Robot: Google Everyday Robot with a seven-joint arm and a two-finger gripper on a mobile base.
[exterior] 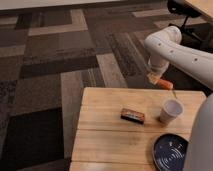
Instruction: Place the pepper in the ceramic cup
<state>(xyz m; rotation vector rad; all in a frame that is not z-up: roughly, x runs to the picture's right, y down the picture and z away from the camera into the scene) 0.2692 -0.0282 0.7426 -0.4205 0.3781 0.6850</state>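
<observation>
The end effector (158, 78) grips the tapered orange pepper (163, 83) above the slatted wooden desk's (105, 135) far edge, near the white cylindrical cup (170, 111); patterned carpet (55, 60) beyond.

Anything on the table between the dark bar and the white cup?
Camera view: only bare wood separates the bar from the cup; the hand carries the pepper above.

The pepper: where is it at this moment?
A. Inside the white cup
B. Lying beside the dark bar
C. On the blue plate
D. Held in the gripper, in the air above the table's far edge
D: the pepper sticks out of the shut gripper, up and left of the ceramic cup.
</observation>
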